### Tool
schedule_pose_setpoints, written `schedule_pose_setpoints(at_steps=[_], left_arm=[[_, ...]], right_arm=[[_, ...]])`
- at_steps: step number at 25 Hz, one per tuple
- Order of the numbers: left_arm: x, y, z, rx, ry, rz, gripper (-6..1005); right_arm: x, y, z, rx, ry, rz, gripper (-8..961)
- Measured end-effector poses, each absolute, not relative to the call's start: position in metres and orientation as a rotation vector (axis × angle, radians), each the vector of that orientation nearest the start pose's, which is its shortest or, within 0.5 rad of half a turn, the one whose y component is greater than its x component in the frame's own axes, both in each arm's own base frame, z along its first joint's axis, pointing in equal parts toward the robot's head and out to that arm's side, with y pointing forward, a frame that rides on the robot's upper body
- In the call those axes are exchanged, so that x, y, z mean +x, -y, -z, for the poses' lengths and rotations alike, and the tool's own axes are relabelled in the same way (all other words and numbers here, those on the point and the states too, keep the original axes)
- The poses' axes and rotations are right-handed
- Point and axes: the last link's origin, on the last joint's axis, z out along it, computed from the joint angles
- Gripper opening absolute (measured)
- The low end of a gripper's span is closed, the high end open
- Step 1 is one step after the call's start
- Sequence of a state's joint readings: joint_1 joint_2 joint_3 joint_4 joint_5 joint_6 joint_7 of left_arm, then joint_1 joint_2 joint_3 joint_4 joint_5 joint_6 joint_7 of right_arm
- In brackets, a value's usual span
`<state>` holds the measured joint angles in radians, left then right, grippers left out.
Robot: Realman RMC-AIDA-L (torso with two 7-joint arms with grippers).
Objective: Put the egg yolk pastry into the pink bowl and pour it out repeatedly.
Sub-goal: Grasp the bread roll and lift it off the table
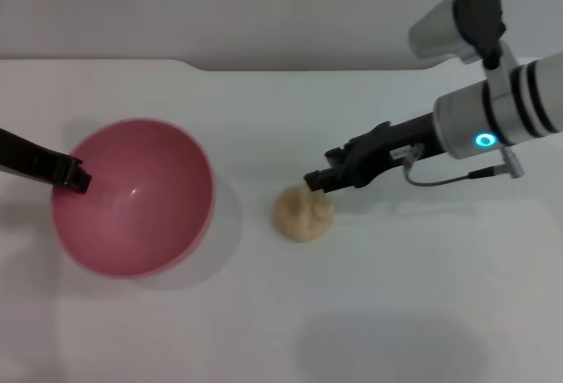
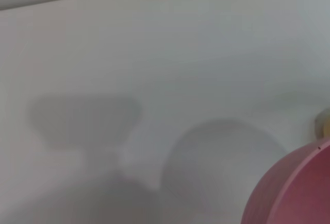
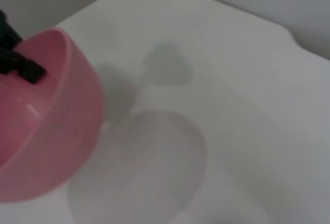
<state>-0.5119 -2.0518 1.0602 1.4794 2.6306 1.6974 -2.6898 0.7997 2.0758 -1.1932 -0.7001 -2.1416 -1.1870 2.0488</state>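
Note:
The pink bowl (image 1: 132, 196) is at the left, tilted and held off the white table, with its shadow beneath it. My left gripper (image 1: 75, 178) is shut on the bowl's left rim. The bowl is empty. The egg yolk pastry (image 1: 303, 214) lies on the table just right of the bowl. My right gripper (image 1: 318, 180) is at the pastry's upper right edge. The right wrist view shows the bowl (image 3: 46, 131) with the left gripper (image 3: 23, 67) on its rim. The left wrist view shows the bowl's side (image 2: 294, 193) and a sliver of the pastry (image 2: 324, 122).
The white table (image 1: 396, 313) runs to a back edge with a step near the top (image 1: 202, 66). Beyond it is a grey wall. Nothing else stands on the table.

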Motion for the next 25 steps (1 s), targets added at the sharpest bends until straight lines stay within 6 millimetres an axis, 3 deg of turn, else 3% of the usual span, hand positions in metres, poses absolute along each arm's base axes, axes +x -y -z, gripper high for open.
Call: schedule_pose_setpoints(at_steps=[10,16,19,25], left_arm=[[-0.224,-0.344,-0.074,-2.27,1.347,-0.296,-2],[-0.222,-0.345,-0.065,-2.292,1.328,-0.33,-2],[-0.221,-0.347,-0.063,-2.298,1.321,-0.327,-2],[-0.22,-0.348,-0.063,-2.299,1.318,-0.323,-1]], right_arm=[[0.188,-0.388,0.094,-2.818,-0.809,0.072,553],[0.192,-0.383,0.111,-2.801,-0.797,0.013,552],[0.19,-0.38,0.115,-2.81,-0.798,-0.009,551],[0.196,-0.381,0.115,-2.787,-0.834,-0.008,442]])
